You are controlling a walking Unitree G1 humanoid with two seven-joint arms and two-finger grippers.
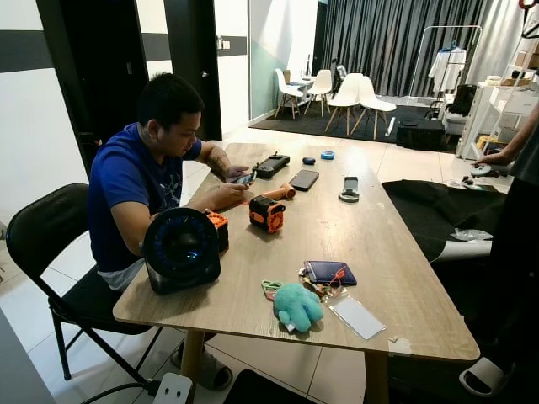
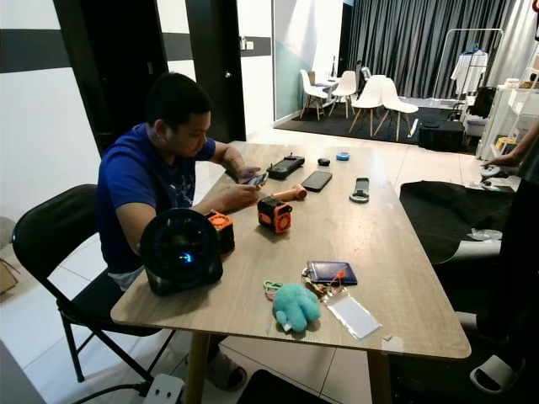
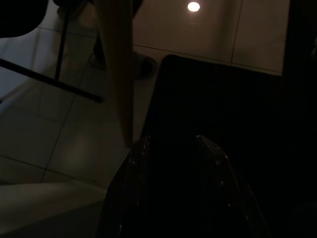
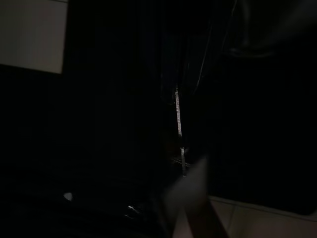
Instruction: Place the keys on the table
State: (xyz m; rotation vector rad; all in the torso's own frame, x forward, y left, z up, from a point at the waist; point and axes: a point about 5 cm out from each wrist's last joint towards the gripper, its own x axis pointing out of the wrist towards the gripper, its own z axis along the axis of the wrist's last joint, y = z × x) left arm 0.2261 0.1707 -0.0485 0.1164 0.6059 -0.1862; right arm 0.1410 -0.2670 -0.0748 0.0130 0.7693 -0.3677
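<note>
A bunch of keys (image 1: 315,283) lies near the front edge of the wooden table (image 1: 396,278), with a fluffy teal plush charm (image 1: 296,305) and a green clip (image 1: 269,288) beside it. A dark blue wallet (image 1: 330,272) and a clear card sleeve (image 1: 357,317) lie next to them. My left gripper (image 3: 171,144) hangs low beside a table leg (image 3: 119,74), over a dark mat, its fingers apart with nothing between them. The right wrist view is very dark; a thin bright metal strip (image 4: 178,129) is all I can make out.
A person in a blue shirt (image 1: 139,181) sits on a black chair (image 1: 42,236) at the table's left side, handling a phone. A round black fan (image 1: 180,249), an orange device (image 1: 267,214) and phones lie on the table. Another person (image 1: 515,252) stands at the right. A power strip (image 1: 173,389) lies on the floor.
</note>
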